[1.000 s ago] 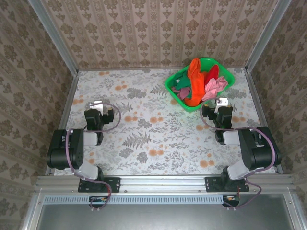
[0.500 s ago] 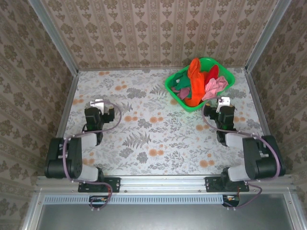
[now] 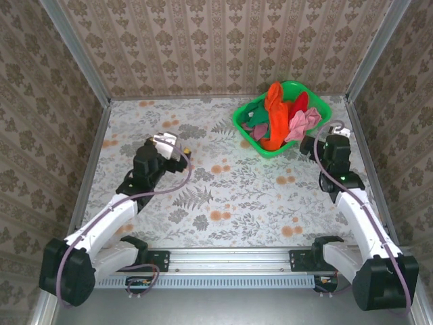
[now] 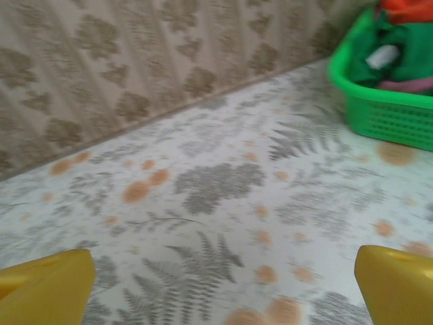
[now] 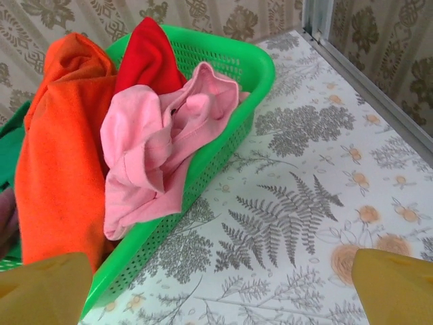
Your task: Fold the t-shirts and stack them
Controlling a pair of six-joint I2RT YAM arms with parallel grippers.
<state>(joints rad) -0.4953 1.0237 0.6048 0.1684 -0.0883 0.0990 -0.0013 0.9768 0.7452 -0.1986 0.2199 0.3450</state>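
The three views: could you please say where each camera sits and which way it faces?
Top external: above, behind the arms, looking down on the table; both arms, left gripper, right gripper show.
Left wrist: on that wrist, facing the back wall; yellow fingertips show.
Right wrist: on that wrist, facing the t-shirts; fingertips show.
All share the basket.

"What do the arms look like?"

"The left arm point(image 3: 101, 227) and the right arm point(image 3: 362, 218) are built the same: white link shells between chunky black joint housings."

"Any wiring?"

"A thin purplish cable point(image 3: 187, 170) runs along each one. There's a flat black base plate point(image 3: 152, 257) at the foot of each."

"And the fingers point(image 4: 44, 288)?"

"Mustard-yellow, blunt and smooth, with rounded edges."
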